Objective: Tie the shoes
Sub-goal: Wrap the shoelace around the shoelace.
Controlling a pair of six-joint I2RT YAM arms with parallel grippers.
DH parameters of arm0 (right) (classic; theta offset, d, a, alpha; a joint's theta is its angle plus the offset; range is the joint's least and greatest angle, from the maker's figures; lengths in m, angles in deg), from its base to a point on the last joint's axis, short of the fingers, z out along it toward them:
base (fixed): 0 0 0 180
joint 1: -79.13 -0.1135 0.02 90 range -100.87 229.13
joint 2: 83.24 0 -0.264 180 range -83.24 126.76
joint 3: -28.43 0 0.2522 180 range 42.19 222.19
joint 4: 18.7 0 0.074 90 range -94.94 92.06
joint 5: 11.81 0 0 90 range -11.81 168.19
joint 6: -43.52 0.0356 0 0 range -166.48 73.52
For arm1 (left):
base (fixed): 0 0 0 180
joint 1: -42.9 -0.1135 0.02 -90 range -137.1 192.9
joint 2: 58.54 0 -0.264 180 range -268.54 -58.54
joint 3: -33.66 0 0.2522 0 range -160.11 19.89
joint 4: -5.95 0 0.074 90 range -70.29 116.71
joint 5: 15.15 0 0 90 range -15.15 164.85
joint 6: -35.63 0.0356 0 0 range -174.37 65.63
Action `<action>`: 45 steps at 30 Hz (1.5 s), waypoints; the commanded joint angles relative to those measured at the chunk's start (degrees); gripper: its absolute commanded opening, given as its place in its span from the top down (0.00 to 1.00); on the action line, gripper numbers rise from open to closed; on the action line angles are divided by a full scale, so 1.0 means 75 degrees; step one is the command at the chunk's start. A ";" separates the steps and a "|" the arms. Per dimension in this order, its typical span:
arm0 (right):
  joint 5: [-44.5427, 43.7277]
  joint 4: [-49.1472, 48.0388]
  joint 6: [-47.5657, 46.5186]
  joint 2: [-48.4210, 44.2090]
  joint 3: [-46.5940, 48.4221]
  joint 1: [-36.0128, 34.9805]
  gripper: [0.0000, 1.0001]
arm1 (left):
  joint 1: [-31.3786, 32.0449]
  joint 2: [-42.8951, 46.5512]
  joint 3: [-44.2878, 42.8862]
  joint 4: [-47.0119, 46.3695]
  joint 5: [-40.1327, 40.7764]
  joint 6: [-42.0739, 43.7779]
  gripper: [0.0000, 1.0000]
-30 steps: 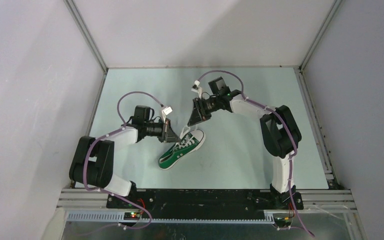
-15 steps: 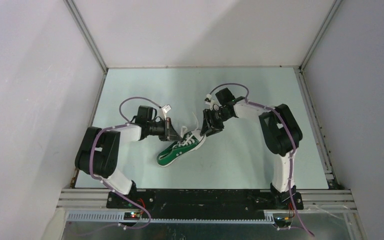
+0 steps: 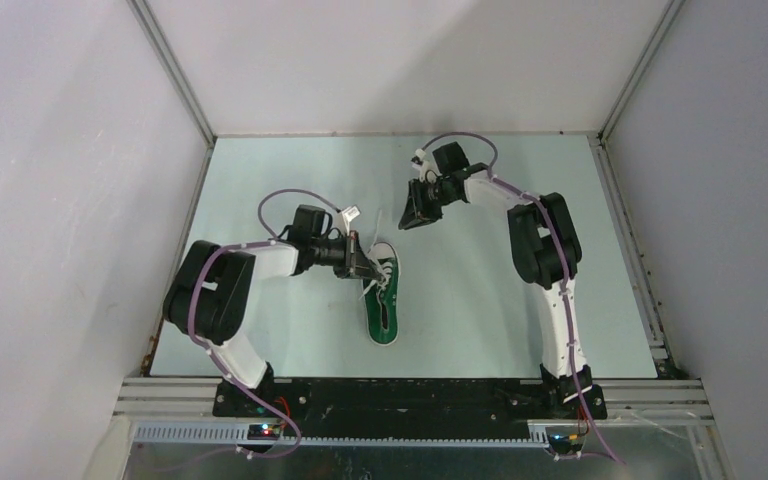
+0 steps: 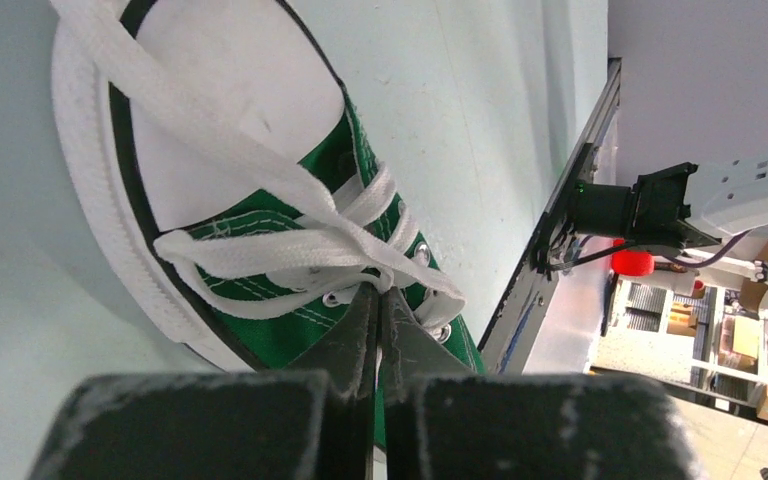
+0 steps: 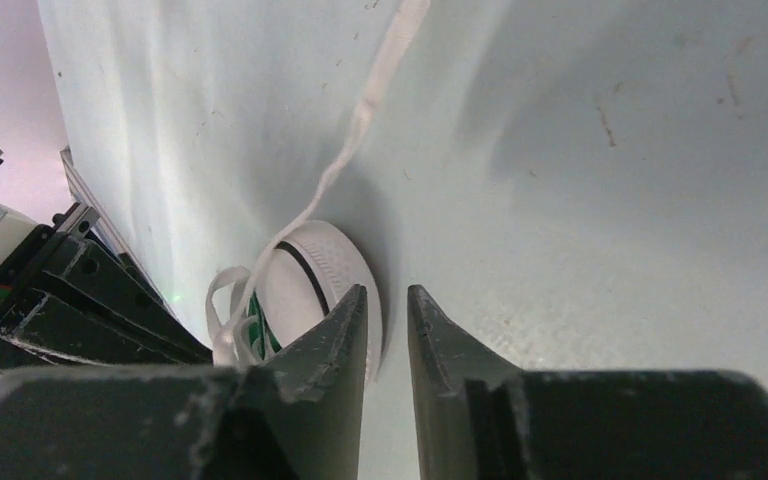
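The green sneaker (image 3: 383,300) has swung round. A second ago it lay slantwise with its toe toward the right arm; now it lies almost straight, toe cap (image 5: 310,270) pointing away from the arm bases and heel toward them, near the middle of the surface (image 3: 480,290). The left gripper (image 3: 360,264) has followed it round and sits at the sneaker's left side, beside the upper eyelets. Its jaws are pressed tightly together with their tips buried in the white laces (image 4: 290,245), and they appear to pinch a strand at the crossing, though the exact strand is hard to pick out.

The right gripper (image 3: 407,215), which half a second ago was down at the toe, has pulled back toward the far side and now hangs well apart from the sneaker. Its jaws stand narrowly apart with nothing between them; the bare surface shows through the gap. A loose lace end (image 5: 360,120) trails from the toe cap across the surface beyond it, in no grip.

My reading is that the right side has let its lace go, so only one strand is under control. No knot or bow is visible, and the tying looks early: the right arm likely has to collect that free end again
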 commanded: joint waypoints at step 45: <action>-0.5601 0.0780 -0.1038 0.0224 0.1271 -0.1726 0.63 | -0.0100 0.1730 0.0337 0.0508 0.1277 0.0719 0.98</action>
